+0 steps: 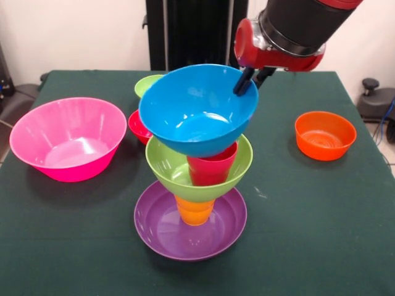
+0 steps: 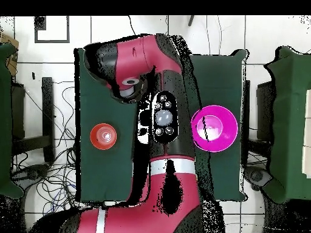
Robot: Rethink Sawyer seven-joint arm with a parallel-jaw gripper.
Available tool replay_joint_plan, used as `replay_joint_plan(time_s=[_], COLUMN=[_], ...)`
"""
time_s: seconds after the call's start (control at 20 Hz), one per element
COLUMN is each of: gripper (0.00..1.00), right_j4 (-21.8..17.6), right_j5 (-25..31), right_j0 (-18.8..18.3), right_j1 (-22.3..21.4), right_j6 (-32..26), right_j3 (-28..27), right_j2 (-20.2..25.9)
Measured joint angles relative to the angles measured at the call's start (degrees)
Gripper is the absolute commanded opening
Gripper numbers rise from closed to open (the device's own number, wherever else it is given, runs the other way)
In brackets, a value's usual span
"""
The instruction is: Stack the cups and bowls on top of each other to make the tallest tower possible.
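Observation:
The tower stands at the front middle of the table. Its base is the shallow purple bowl (image 1: pixel 154 231). An upright orange cup (image 1: pixel 194 211) sits in it and carries the lime green bowl (image 1: pixel 166 165). A red cup (image 1: pixel 213 168) stands in the green bowl. On top, the blue bowl (image 1: pixel 194 111) tilts toward the camera. My gripper (image 1: pixel 252 83) comes down from the upper right, its dark fingers (image 1: pixel 242 84) straddling the blue bowl's far right rim and shut on it. In the overhead view the arm (image 2: pixel 159 121) hides the tower and the gripper.
The big pink bowl (image 1: pixel 66 139) (image 2: pixel 214 127) sits at the left in the front view. A small orange bowl (image 1: pixel 325 134) (image 2: pixel 104 136) is at the right. A small red bowl (image 1: pixel 137 125) and a small green bowl (image 1: pixel 147 84) lie behind the tower.

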Motion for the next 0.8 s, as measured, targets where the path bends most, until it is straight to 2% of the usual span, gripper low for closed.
replay_joint_plan(time_s=[0.8], gripper=[0.0], right_j4=[0.68], right_j5=[-1.18], right_j0=[0.41], right_j1=[-2.47], right_j6=[0.0], right_j3=[2.04], right_j2=[-3.34])
